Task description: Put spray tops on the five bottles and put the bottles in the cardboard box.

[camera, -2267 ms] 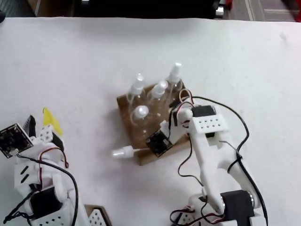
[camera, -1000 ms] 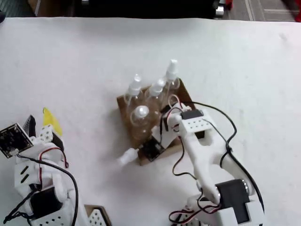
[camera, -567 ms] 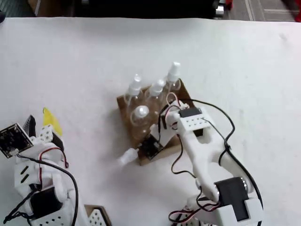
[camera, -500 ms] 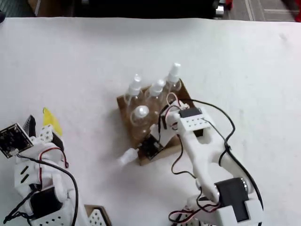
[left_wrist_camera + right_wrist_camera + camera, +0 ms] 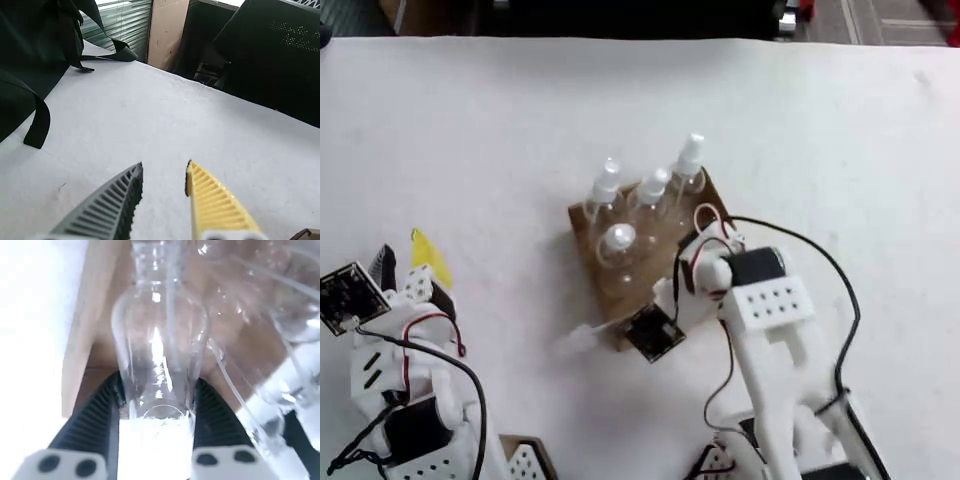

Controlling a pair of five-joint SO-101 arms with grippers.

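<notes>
1. We see R gripper clenched on a clear spray bottle; bottle sits btwn its jaws, tilted at the cardboard box rim.
2. L gripper is released, well apart from box.

The white cloth-covered table is bright and evenly lit from above in the high view, with only faint, soft shadows near the flat brown cardboard box; the room beyond the far edge is dim. In the right wrist view, glare streaks the clear plastic bottle, and the table beside the box burns out to plain white. In the left wrist view, daylight enters through a far slatted window.
</notes>
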